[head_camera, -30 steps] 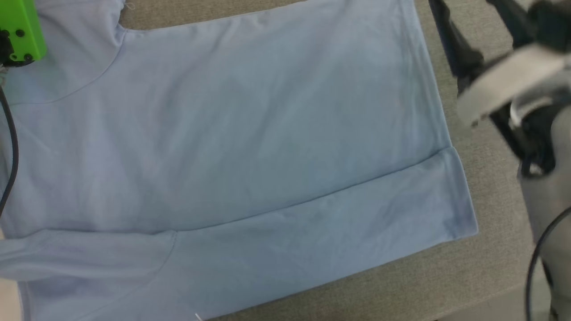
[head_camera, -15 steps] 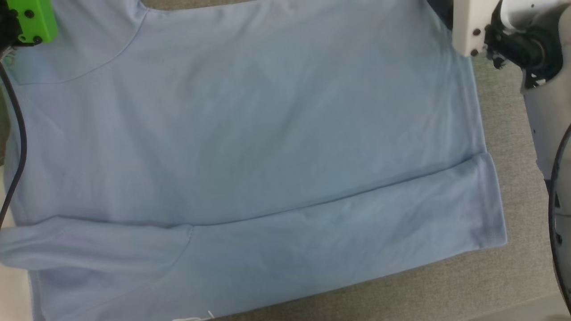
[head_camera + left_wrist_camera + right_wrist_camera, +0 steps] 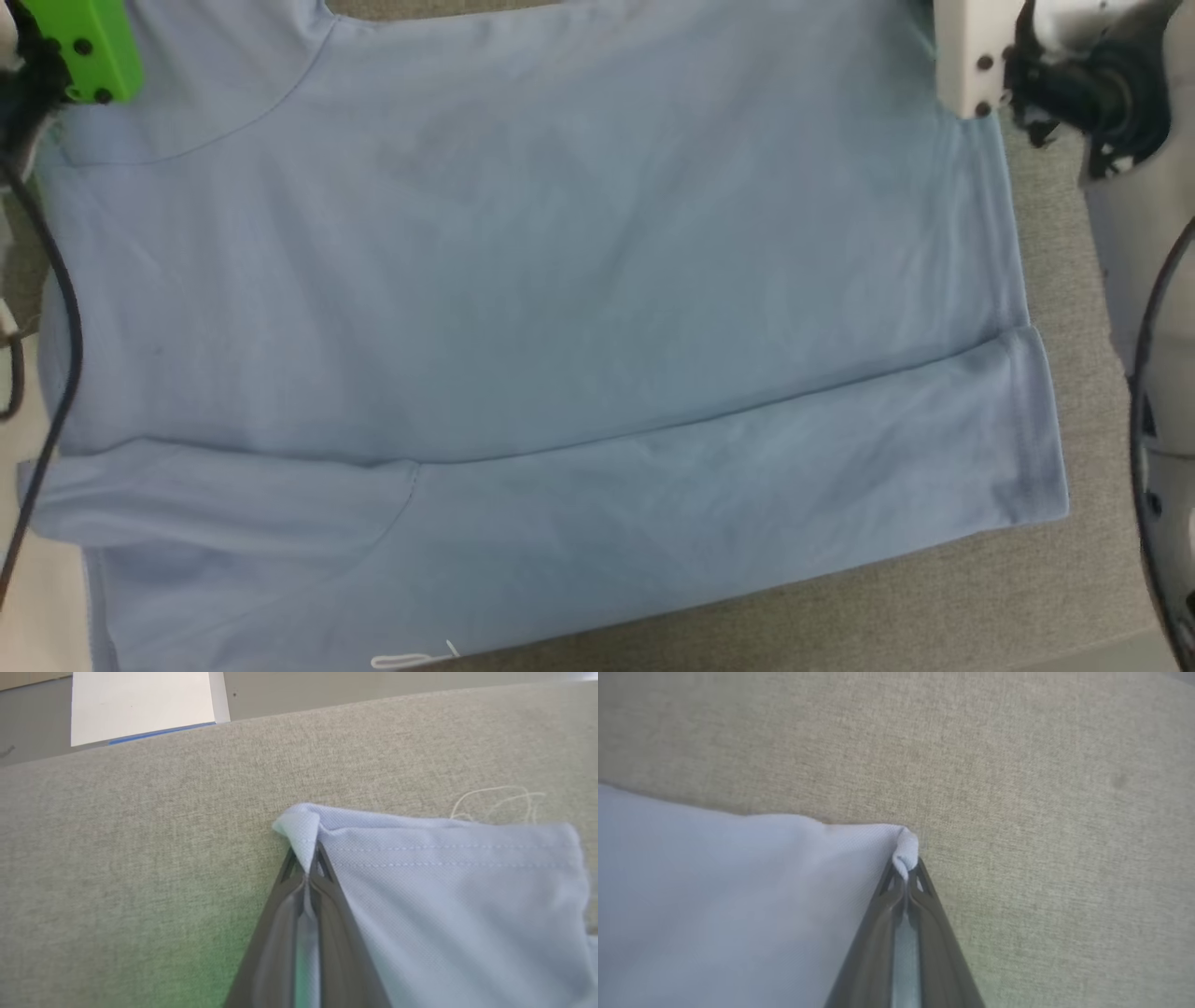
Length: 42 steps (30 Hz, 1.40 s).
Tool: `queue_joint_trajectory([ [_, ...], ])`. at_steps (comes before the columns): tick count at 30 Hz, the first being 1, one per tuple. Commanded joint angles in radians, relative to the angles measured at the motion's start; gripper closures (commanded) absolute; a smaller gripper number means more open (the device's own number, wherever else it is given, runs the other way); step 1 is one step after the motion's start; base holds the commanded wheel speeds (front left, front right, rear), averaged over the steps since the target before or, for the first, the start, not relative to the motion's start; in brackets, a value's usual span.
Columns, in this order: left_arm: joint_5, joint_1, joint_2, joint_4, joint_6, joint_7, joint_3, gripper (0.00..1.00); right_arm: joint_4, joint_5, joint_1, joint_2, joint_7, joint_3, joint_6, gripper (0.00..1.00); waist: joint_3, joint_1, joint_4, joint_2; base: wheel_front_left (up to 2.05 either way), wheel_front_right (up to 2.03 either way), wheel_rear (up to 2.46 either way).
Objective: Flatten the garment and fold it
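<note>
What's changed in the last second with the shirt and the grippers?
The right gripper swung in from over the grey surface to the far right corner of the garment and closed on it. The left gripper stays clamped on a hemmed corner; the garment lies spread as before, near edge folded over.

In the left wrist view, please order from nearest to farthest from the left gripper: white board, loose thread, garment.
1. garment, pinched between the left gripper fingers.
2. loose thread, right, on the grey surface.
3. white board, upper left, beyond the surface edge.
</note>
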Motion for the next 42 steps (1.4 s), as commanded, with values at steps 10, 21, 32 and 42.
queue_joint_trajectory([
  [10, 0.003, 0.235, -0.027, -0.022, -0.141, -0.441, 0.020, 1.00, -0.080, 0.075, 0.219, -0.088, -0.396, 0.094, -0.001, 1.00, -0.177, -0.0001, 0.051, 0.0000, 0.00, 0.00, 0.00],
  [21, -0.091, 0.616, -0.044, -0.132, -0.149, -0.646, 0.069, 1.00, -0.074, 0.120, 0.484, -0.152, -0.634, 0.095, -0.001, 1.00, -0.382, -0.0001, 0.108, 0.0000, 0.00, 0.00, 0.00],
  [32, -0.169, 0.921, -0.022, -0.246, -0.097, -0.641, 0.088, 1.00, -0.156, 0.116, 0.689, -0.255, -0.541, 0.054, -0.001, 1.00, -0.452, -0.0001, 0.157, 0.0000, 0.00, 0.00, 0.00],
  [42, -0.216, 1.077, -0.041, -0.275, -0.088, -0.609, 0.043, 1.00, -0.210, 0.087, 0.798, -0.284, -0.389, 0.062, -0.001, 1.00, -0.445, -0.0001, 0.180, 0.0000, 0.00, 0.00, 0.00],
])
